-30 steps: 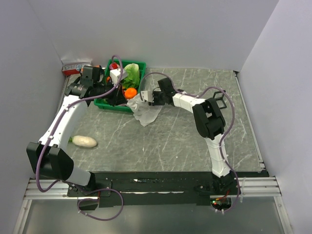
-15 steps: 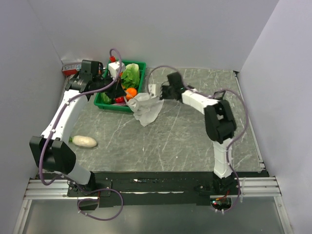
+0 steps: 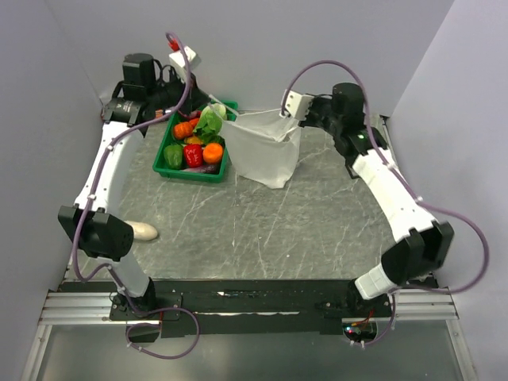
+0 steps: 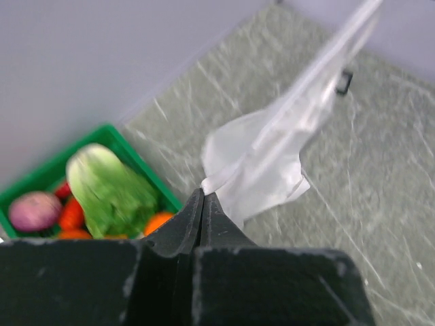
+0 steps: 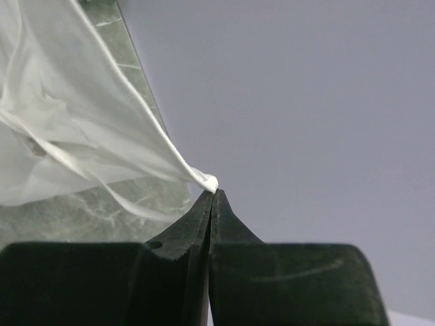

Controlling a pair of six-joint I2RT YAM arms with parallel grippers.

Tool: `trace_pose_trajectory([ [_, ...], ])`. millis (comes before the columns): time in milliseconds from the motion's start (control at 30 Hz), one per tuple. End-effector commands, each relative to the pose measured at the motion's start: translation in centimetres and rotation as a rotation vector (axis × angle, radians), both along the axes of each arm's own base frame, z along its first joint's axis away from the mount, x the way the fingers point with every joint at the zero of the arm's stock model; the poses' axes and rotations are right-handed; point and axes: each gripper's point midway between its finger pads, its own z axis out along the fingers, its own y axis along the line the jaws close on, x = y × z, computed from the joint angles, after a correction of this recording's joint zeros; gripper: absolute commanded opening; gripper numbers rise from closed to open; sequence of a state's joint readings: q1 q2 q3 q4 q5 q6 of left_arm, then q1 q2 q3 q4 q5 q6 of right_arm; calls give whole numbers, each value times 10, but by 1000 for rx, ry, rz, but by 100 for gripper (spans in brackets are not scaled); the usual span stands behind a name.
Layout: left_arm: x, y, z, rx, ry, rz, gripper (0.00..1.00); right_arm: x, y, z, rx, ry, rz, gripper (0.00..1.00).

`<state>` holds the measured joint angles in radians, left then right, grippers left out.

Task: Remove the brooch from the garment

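The brooch cannot be clearly made out; the small, dark, blurred shape past the edge of the white top [image 3: 266, 151], on the side farthest from the green basket [image 3: 190, 175], is a black frame lying on the surface. It shows in the left wrist view; from overhead it is partly hidden by the right arm.

The white top hangs as a spread sheet just to the right of the basket, with its upper edge drawn taut between the two arms. Its lowest point comes down close to the surface [image 3: 262, 230], but whether it touches cannot be told.

The left fingers [image 4: 197, 210] are pressed together on the upper corner of the cloth, the one nearest the basket. The right fingers [image 5: 207, 210] are likewise pinched closed on the opposite upper corner, on the side away from the basket, with the fabric fanning out from their tips.

The basket holds a lettuce [image 3: 210, 123], an orange [image 3: 212, 152], a red pepper [image 3: 193, 155] and a green pepper [image 3: 174, 155].

A white oval lump [image 3: 145, 231] lies on the surface well apart from the basket, toward the arm bases, partly hidden by the left arm.
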<state>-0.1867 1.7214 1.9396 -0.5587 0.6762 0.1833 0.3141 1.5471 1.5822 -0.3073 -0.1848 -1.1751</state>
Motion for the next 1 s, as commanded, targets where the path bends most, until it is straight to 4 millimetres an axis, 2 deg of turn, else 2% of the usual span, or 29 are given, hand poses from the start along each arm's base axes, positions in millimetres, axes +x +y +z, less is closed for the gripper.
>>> trace_pose_trajectory([
  [0, -28, -7, 86, -85, -199, -48, 1, -54, -25, 49, 45, -51, -55, 0],
  [67, -48, -10, 102, -93, -241, -85, 1, -71, -31, 65, 60, -71, -71, 0],
  [100, -54, -11, 103, -92, -246, -97, 1, -88, -37, 73, 75, -65, -78, 0],
  [133, -71, -14, 115, -97, -280, -121, 1, -98, -41, 79, 86, -67, -84, 0],
  [167, -79, -15, 119, -91, -301, -131, 1, -110, -41, 87, 107, -65, -70, 0],
  [200, -85, -17, 119, -88, -306, -136, 1, -130, -44, 99, 127, -81, -51, 0],
  [233, -101, -18, 131, -94, -340, -140, 1, -144, -44, 95, 127, -44, -40, 0],
  [267, -110, -19, 135, -99, -357, -146, 1, -162, -46, 107, 159, -59, -34, 0],
  [300, -116, -20, 133, -101, -353, -152, 1, -173, -42, 109, 164, -51, -13, 0],
  [333, -133, -20, 143, -112, -378, -165, 1, -186, -42, 98, 152, 1, -9, 0],
  [367, -141, -21, 146, -121, -382, -172, 1, -200, -44, 103, 166, -2, -1, 0],
  [400, -147, -22, 143, -125, -377, -180, 1, -211, -42, 100, 165, 18, 11, 0],
  [433, -160, -22, 149, -137, -394, -193, 1, -220, -43, 93, 160, 54, 17, 0],
  [467, -167, -23, 149, -149, -382, -209, 1, -230, -46, 96, 185, 57, 16, 0],
  [567, -174, -28, 141, -172, -344, -234, 1, -239, -49, 87, 203, 102, 2, 0],
  [700, -156, -39, 101, -162, -249, -245, 1, -234, -40, 61, 197, 158, 26, 0],
  [733, -150, -42, 93, -160, -233, -244, 1, -230, -36, 43, 183, 200, 34, 0],
  [800, -130, -49, 62, -139, -153, -238, 1, -224, -27, 25, 189, 249, 46, 0],
  [867, -114, -54, 31, -108, -84, -229, 1, -218, -16, -15, 196, 361, 57, 0],
  [900, -99, -58, 4, -89, -22, -221, 1, -212, -10, -24, 213, 377, 61, 0],
  [933, -86, -60, -13, -81, 9, -195, 1, -207, -6, -52, 238, 451, 38, 0],
  [967, -78, -62, -35, -69, 56, -186, 1, -200, -1, -70, 264, 504, 39, 0],
])
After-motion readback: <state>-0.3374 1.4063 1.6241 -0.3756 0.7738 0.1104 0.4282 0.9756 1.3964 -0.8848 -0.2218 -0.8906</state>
